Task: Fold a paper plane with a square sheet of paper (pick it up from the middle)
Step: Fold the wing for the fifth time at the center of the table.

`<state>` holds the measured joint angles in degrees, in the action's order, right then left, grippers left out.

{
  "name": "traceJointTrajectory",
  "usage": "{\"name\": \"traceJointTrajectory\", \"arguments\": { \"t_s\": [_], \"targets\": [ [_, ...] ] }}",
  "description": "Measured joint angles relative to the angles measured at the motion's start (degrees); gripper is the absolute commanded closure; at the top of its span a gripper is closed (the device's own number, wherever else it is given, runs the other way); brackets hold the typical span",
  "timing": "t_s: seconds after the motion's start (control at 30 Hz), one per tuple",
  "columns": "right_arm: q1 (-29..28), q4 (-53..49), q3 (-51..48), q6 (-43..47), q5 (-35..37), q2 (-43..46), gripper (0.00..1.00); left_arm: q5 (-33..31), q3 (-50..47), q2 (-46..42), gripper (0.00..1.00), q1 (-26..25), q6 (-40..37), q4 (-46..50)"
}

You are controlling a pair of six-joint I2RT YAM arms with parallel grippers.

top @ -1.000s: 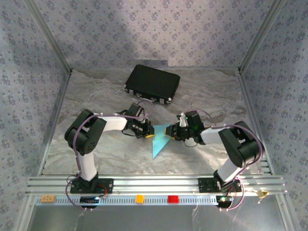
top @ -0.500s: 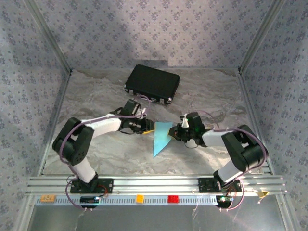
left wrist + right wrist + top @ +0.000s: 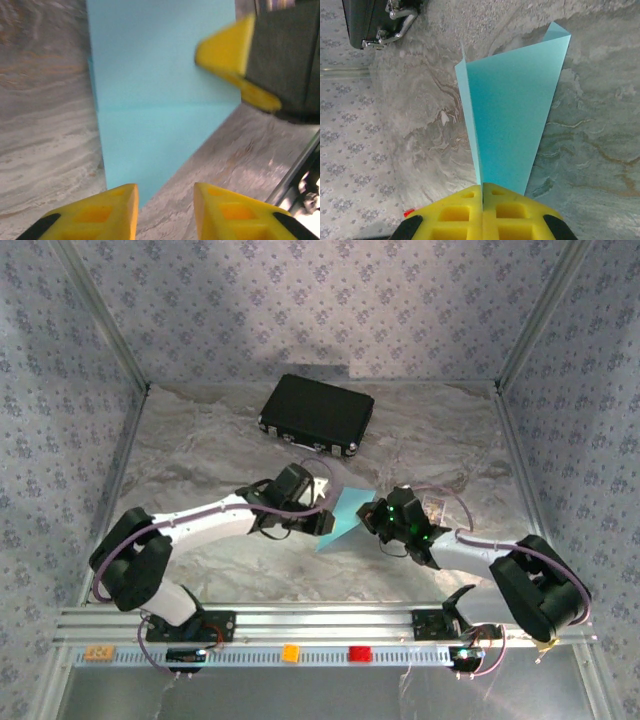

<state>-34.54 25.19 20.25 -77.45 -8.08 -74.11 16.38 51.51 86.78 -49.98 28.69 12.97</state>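
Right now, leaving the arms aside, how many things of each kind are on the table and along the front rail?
light blue paper, folded: 1
black case: 1
small coloured markers (orange marker, yellow marker, red marker): 3
picture card: 1
Total: 6

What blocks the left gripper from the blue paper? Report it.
Nothing visible. The open left gripper faces the blue paper directly; the right gripper pinches the paper's edge, off to one side.
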Motion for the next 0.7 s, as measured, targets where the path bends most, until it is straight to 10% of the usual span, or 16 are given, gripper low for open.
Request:
{"name": "traceJointTrajectory", "arguments": {
  "t_s": [0.7],
  "targets": [
    [1.4,-0.9,1.8,-0.8,-2.4,-2.4,0.96,-19.6,5.2,10.5,0.55,-11.1,-10.3,3.8]
  ]
}}
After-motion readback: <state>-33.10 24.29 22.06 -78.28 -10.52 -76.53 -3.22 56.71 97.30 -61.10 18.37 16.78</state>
